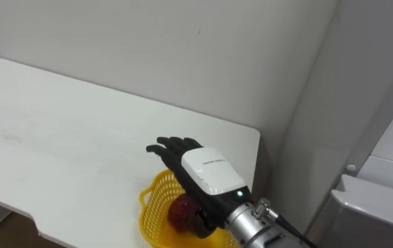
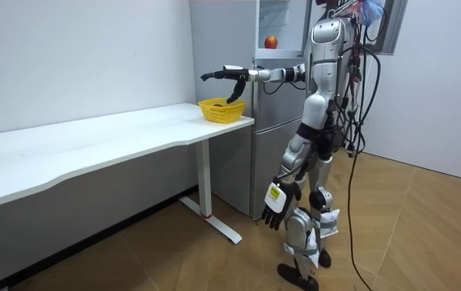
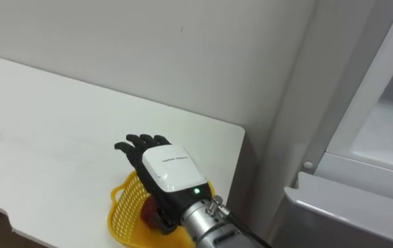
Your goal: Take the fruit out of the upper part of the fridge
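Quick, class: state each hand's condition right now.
Left hand: open, hanging at its side, empty.
Right hand: open, stretched above the red fruit in the yellow basket.

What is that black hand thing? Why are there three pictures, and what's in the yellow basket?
That is a robot shaped like a person, with two legs and two arms. Two of the pictures come from cameras in its head, like eyes, looking down at its own work. The third comes from a camera standing in the room, so you see the whole robot beside a grey fridge.

The black hand with the white back is its right hand. It reaches out over a yellow basket at the corner of a white table. Its fingers are stretched out, not gripping. Under the palm, inside the basket, lies a red fruit, perhaps an apple.

Its left hand hangs loose by its leg, holding nothing. A second red fruit sits in the top part of the fridge.
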